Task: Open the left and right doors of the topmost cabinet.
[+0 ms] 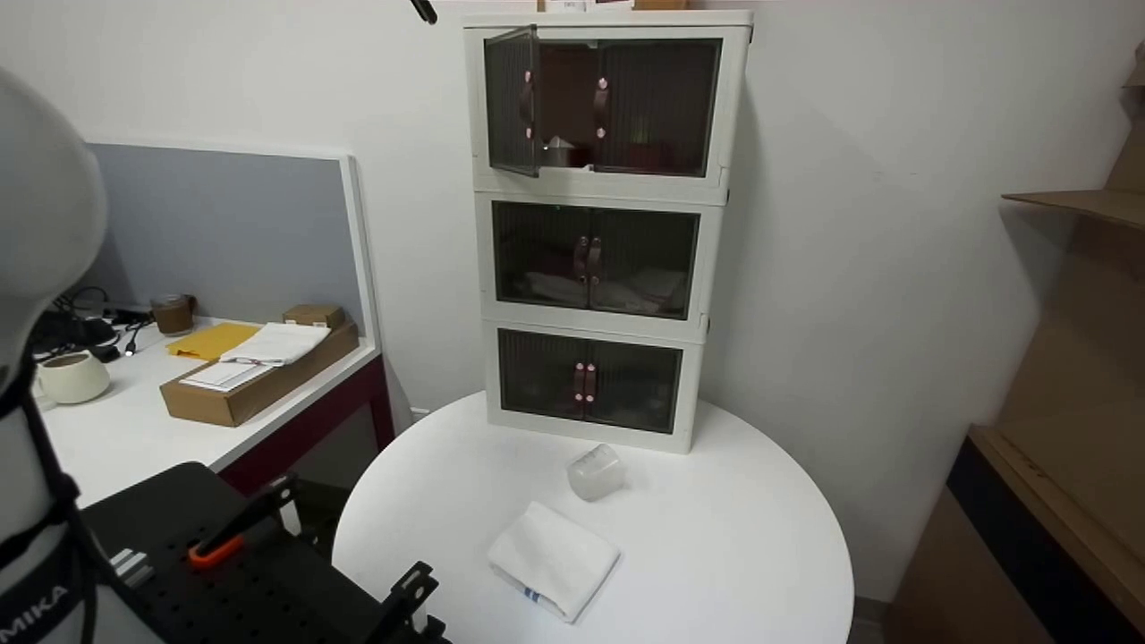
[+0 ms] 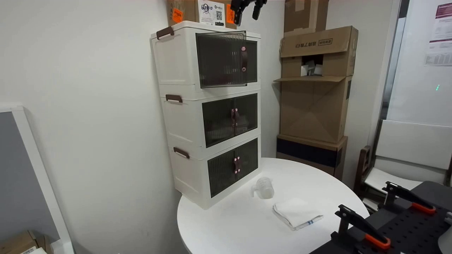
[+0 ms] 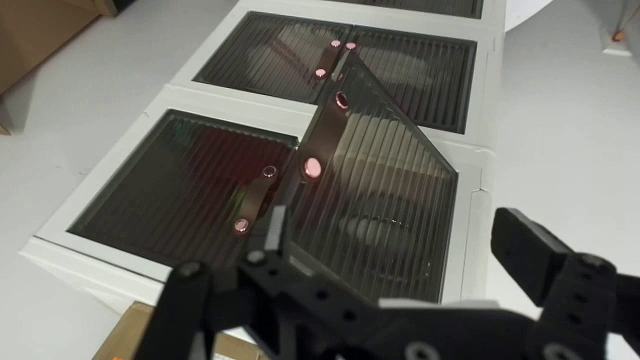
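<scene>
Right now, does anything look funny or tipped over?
Yes: the clear cup lies on its side on the white table, though cups usually stand upright. No spill shows. The top left door stands partly open, but the task wants that.

White arm, smooth, rounded; black cable alongside, dark band lettered "MIKA" in pale type. Jaws matte black, angular; blocky fingertips, round grey screw heads, small round holes.

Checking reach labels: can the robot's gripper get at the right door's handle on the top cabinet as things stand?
Probably yes: the gripper is open and empty, and the wrist view shows the right door's handle uncovered, though the left door, ajar beside it, could get in the way.
</scene>
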